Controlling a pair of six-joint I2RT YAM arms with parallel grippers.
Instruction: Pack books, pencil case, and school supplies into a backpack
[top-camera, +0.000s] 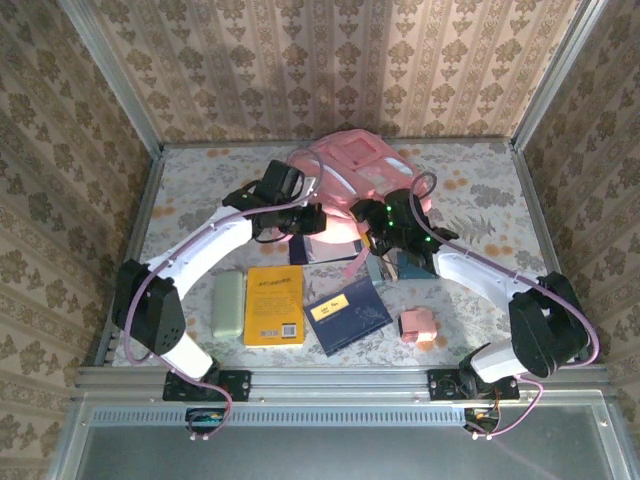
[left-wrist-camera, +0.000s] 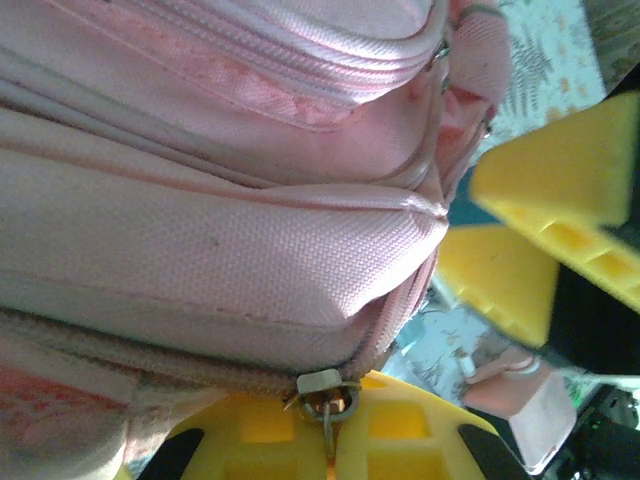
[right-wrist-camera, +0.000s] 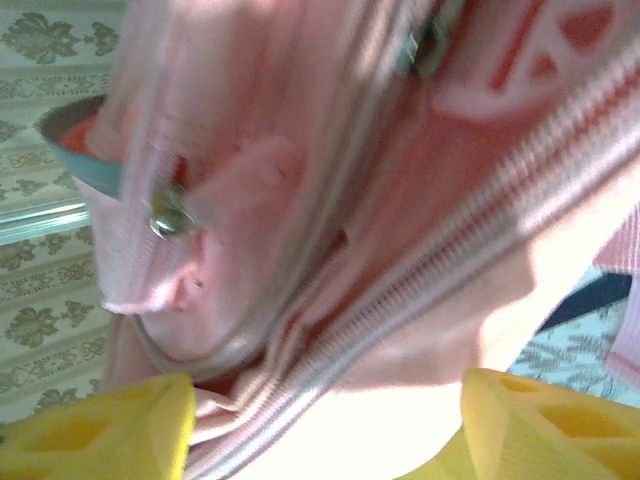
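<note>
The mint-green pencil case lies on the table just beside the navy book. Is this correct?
Not quite. The top external view shows the pencil case lying on the table just beside the yellow book; the navy book is on that book's other side.

1 backpack (top-camera: 355, 165), 2 books (top-camera: 274, 305), 1 pencil case (top-camera: 229, 304), prob. 3 supplies (top-camera: 417, 325).

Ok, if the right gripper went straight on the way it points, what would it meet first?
The backpack: its pink fabric lies right ahead of the right gripper, seemingly very close.
</note>
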